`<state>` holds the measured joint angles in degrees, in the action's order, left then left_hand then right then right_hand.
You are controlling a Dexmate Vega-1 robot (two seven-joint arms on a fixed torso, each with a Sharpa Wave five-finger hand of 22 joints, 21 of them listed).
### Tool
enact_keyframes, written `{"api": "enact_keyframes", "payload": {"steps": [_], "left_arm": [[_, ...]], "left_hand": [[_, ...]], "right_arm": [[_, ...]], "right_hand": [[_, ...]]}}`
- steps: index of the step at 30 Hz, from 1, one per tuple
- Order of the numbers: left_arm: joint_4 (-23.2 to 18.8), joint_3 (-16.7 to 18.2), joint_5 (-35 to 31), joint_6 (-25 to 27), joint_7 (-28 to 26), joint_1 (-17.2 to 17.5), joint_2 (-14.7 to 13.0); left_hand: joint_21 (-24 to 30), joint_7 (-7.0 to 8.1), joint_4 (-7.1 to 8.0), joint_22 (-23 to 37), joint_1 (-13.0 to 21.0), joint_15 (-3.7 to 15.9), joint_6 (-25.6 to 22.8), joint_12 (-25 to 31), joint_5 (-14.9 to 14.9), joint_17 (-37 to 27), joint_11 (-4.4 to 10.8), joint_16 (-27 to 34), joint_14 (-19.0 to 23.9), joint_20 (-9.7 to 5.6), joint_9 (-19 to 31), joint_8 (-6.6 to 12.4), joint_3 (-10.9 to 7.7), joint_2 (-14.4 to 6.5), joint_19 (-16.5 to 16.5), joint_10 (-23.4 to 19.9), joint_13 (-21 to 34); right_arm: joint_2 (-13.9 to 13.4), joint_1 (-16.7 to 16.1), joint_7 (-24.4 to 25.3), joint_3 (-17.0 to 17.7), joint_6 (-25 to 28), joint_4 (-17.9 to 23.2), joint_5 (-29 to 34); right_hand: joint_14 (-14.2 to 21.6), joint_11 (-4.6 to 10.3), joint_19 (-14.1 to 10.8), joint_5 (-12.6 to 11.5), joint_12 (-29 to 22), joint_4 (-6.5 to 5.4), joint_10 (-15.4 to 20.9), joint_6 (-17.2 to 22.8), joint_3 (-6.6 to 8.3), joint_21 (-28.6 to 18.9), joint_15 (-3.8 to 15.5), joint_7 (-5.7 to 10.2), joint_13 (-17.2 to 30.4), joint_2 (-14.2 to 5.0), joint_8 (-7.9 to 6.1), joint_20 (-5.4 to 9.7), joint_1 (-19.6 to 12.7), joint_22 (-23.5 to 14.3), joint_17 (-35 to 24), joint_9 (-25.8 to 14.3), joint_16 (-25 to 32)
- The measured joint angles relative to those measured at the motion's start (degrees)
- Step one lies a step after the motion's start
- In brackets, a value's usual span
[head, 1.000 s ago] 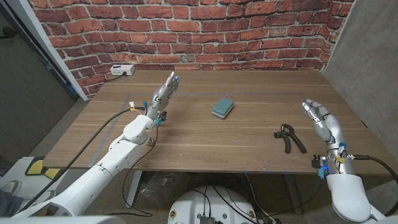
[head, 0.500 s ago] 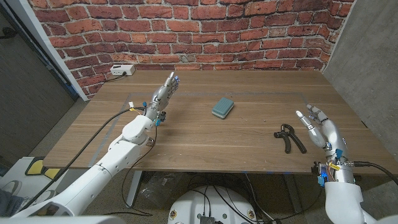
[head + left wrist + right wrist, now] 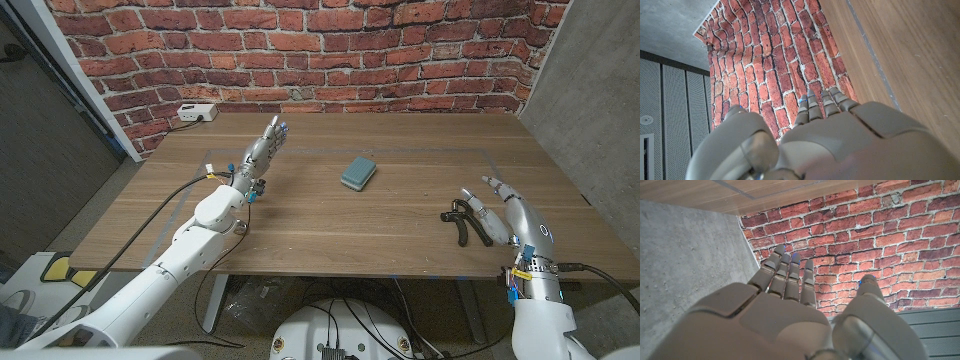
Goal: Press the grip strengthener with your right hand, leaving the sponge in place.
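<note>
The black grip strengthener (image 3: 463,222) lies on the wooden table (image 3: 330,225) at the right, handles splayed toward the front edge. My right hand (image 3: 505,214) hovers just right of it with fingers spread, its thumb over the strengthener's right handle, holding nothing; its palm (image 3: 770,320) faces the wrist camera. The teal sponge (image 3: 358,172) sits near the table's middle, well away from both hands. My left hand (image 3: 264,150) hovers edge-on above the table at the left, fingers straight and pointing toward the wall, empty; it also appears in the left wrist view (image 3: 825,135).
A white power box (image 3: 198,113) sits at the table's back left corner against the brick wall (image 3: 300,50). A grey concrete wall (image 3: 600,90) runs close along the table's right side. Cables trail from my left arm.
My right hand has moved left and forward toward the grip strengthener, from beside the table's right edge to over the strengthener's right handle. Left hand and sponge have not moved.
</note>
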<state>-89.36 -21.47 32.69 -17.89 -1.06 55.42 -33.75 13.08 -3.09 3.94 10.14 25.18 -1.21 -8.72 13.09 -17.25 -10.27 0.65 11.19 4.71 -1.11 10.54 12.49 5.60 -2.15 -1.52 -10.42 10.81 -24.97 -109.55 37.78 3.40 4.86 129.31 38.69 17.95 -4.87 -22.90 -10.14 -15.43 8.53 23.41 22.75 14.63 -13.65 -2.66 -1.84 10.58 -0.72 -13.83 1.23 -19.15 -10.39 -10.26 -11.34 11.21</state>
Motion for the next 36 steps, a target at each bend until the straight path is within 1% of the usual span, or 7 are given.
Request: {"api": "enact_keyframes", "payload": {"steps": [9,14,16,21,27,32,36], "left_arm": [[0.9,-0.1,0.2,-0.5,0.7,-0.3,0.5],[1.2,-0.5,0.1,-0.5,1.0,-0.7,0.6],[1.2,-0.6,-0.3,-0.5,0.9,-0.8,0.5],[1.2,-0.8,-1.0,-0.2,0.4,-0.9,0.5],[1.0,-0.9,-1.5,-0.1,-0.1,-0.9,0.2],[0.8,-0.9,-1.7,0.0,-0.4,-0.8,0.2],[0.8,-0.8,-1.7,0.0,-0.5,-0.7,0.1]], "left_hand": [[-0.4,0.00,0.00,0.0,0.4,-0.01,0.0,0.0,0.0,0.0,0.05,0.0,0.0,0.00,0.0,0.00,0.00,-0.4,0.0,-0.1,0.0],[-0.4,0.00,0.00,0.0,0.4,-0.01,0.0,0.0,0.0,0.0,0.05,0.0,0.0,0.00,0.0,0.00,-0.01,-0.4,0.0,-0.1,0.0],[-0.4,0.00,0.00,0.0,0.4,-0.01,0.0,0.0,0.0,0.0,-0.06,0.0,0.0,0.00,0.0,0.00,-0.01,-0.4,0.0,-0.2,0.0],[-0.4,0.00,0.00,0.0,-0.2,-0.01,0.0,0.0,0.0,0.0,-0.06,0.0,0.0,0.02,0.0,0.00,-0.01,-1.0,0.0,-0.2,0.0],[-0.4,0.00,0.00,0.1,-0.2,0.08,0.0,-0.4,0.0,0.0,-0.06,0.0,0.1,0.31,0.0,0.00,-0.01,-1.0,0.3,-0.2,0.0],[-0.4,0.00,0.00,0.1,0.4,0.08,0.0,-0.4,0.0,0.0,-0.06,0.0,0.1,0.31,0.0,0.00,-0.01,-0.4,0.3,-0.2,0.0],[-0.4,0.00,0.00,0.1,0.4,0.08,0.0,-0.4,0.0,0.0,-0.06,0.0,0.1,0.31,0.0,-0.22,-0.01,-0.4,0.3,-0.2,0.0]], "right_arm": [[-2.3,-0.1,-0.4,-3.0,8.2,1.9,5.1],[-3.3,0.0,-1.0,-4.3,12.0,2.8,6.6],[-3.9,0.1,-1.3,-4.8,13.3,3.0,7.1],[-5.0,0.7,-2.4,-6.1,17.0,3.4,8.8],[-6.7,2.6,-4.9,-9.3,24.3,3.7,11.8],[-7.8,3.9,-5.6,-11.1,27.6,3.6,12.6],[-8.7,5.2,-5.9,-12.7,30.5,2.9,12.9]], "right_hand": [[0.5,0.29,-0.3,-0.2,0.0,0.00,0.3,0.2,0.00,0.0,0.45,-0.21,0.0,0.17,0.00,0.30,-0.2,0.0,0.0,0.2,0.0],[0.7,0.72,-0.8,-0.3,-0.3,0.32,1.5,1.4,0.32,0.0,0.66,-0.48,0.0,-0.51,0.00,0.41,-1.4,0.0,0.0,0.2,0.0],[0.9,0.96,-0.8,-0.3,-0.5,0.54,1.9,1.6,0.54,0.0,0.87,-0.22,0.0,-0.23,0.00,0.41,-1.7,0.0,0.1,0.2,0.0],[0.9,0.72,-0.8,-0.3,-0.5,0.56,2.2,1.6,0.56,0.4,0.91,-0.22,0.0,-0.27,0.00,0.41,-2.2,0.0,0.1,0.2,0.0],[0.9,0.92,-0.8,-0.3,-0.5,0.80,1.9,1.6,0.80,0.4,0.91,-0.19,0.0,-0.35,0.00,0.41,-2.7,-0.1,0.1,0.2,-0.2],[1.0,0.92,-0.8,-0.3,-0.4,0.97,1.9,1.4,0.97,0.4,1.00,0.02,0.0,-0.05,0.19,0.41,-3.0,-0.2,0.1,0.2,-0.2],[1.2,1.53,-0.8,-0.3,-0.2,0.97,1.9,1.2,0.97,0.4,1.14,0.23,0.0,-0.13,0.35,0.41,-3.6,-0.2,0.1,0.1,-0.2]]}}
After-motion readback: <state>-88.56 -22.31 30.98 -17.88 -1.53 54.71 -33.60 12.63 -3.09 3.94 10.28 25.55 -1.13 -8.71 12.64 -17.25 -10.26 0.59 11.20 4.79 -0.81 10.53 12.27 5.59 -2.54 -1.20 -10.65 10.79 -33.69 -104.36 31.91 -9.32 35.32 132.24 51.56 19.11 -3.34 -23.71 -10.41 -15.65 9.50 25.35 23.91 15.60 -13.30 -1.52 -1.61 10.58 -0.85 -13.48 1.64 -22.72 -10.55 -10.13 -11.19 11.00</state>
